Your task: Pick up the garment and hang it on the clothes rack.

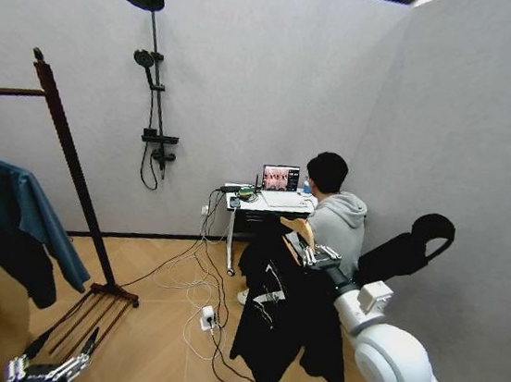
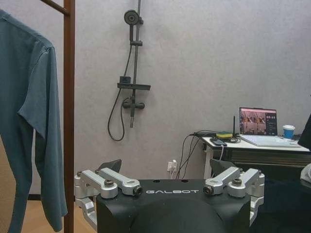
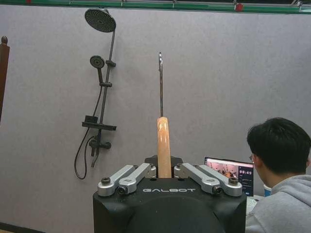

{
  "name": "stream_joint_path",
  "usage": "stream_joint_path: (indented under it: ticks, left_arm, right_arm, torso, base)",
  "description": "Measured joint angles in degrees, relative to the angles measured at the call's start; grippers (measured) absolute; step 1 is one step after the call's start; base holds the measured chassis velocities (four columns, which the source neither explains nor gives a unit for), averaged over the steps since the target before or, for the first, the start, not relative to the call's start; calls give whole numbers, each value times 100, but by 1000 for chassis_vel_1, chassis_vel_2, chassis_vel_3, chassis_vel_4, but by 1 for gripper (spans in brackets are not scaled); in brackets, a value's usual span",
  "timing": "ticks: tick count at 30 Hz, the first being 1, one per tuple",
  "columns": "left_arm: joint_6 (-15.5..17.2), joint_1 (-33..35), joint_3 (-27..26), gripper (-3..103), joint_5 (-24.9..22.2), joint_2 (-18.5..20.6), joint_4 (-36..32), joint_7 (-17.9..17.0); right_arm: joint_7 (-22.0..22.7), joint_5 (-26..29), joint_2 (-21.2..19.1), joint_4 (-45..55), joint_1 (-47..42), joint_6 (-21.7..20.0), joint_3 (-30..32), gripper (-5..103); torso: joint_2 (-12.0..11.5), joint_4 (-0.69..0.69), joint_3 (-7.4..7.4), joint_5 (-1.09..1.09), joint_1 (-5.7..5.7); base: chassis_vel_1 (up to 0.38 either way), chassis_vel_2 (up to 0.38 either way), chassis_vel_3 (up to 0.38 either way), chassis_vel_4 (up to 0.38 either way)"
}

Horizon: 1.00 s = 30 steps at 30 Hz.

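Left gripper (image 1: 47, 372) sits near, low at the left, jaws spread wide on nothing. Right gripper (image 3: 164, 171) is clamped on the hanger (image 3: 163, 145), hook upright; garment (image 1: 287, 330) hangs free below it, right of centre, hem near the floor cables (image 1: 207, 320). Rack (image 1: 76, 174) stands well apart at the left, teal shirt (image 1: 20, 209) already on its bar. We judge the carry calls for keeping the hook upright, lifting clear of the cables, and aiming for bare bar beside the shirt.
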Motion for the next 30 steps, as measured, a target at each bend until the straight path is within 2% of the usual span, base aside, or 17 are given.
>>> stream_joint_path:
  ticks: [12,18,30]
  left_arm:
    - [0,-1,0,100,0,0,0,1]
    - [0,0,0,100,0,0,0,0]
    - [0,0,0,100,0,0,0,0]
  right_arm:
    - [-41,-143,140,6,-160,112,-9,10]
    - [-290,-467,337,-140,-284,292,-121,10]
    - [-357,-435,344,-207,-209,344,-82,10]
  torso:
    - [-3,-1,2,0,5]
    - [-3,-1,2,3,5]
    - [-1,-1,1,0,1]
  base:
    - [-118,128,136,-128]
    - [-143,191,197,-128]
    - [-70,199,208,-72]
